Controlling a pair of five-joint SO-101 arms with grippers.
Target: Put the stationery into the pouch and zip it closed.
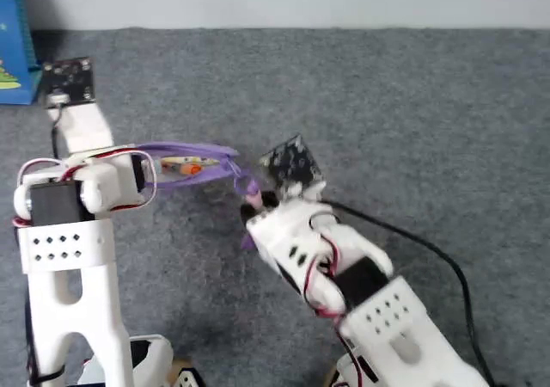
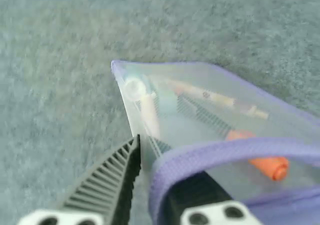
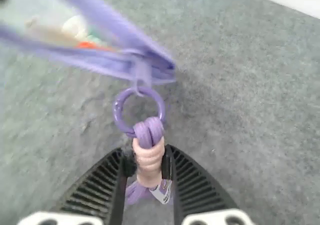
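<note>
Right now, holds pouch (image 1: 210, 156) by both ends over grey, fuzzy, felt-like table (image 1: 412, 112); can't tell if touching it. Grips one end w/ left gripper (image 2: 160, 160): dark ribbed fingers (image 2: 117, 177) clenched on soft purple fabric binding at pouch mouth, one outside, other tucked behind trim. Looks flat & wedge-shaped from left wrist cam, w/ frosted see-thru plastic walls, purple edging, sharp corner. Carries stationery (image 2: 210, 97) inside pouch: slim pale pen-like sticks, stubby orange tip (image 2: 267, 166), small round white cap (image 2: 134, 89), all hazy thru plastic. Pinches zip's cord piece (image 3: 147, 164) w/ right gripper (image 3: 146, 157): black ribbed fingers (image 3: 100, 190) squeezed tight on that peach, ridged bit just below fat purple knot (image 3: 148, 131). Hangs knot on round, glossy purple ring (image 3: 139, 107), itself hooked to slider (image 3: 142, 67) at pouch's other, pointed end. Shows two purple bands splaying apart from slider, so mouth prob. not zipped shut yet. From high cam, sits left of centre on table, stationery peeking betw. bands. Also around: blue box (image 1: 13, 56) at far left edge by white wall (image 1: 301, 0), well apart from pouch; thin black cable (image 1: 434, 251) curving across table beside white plastic right arm (image 1: 387, 314).
</note>
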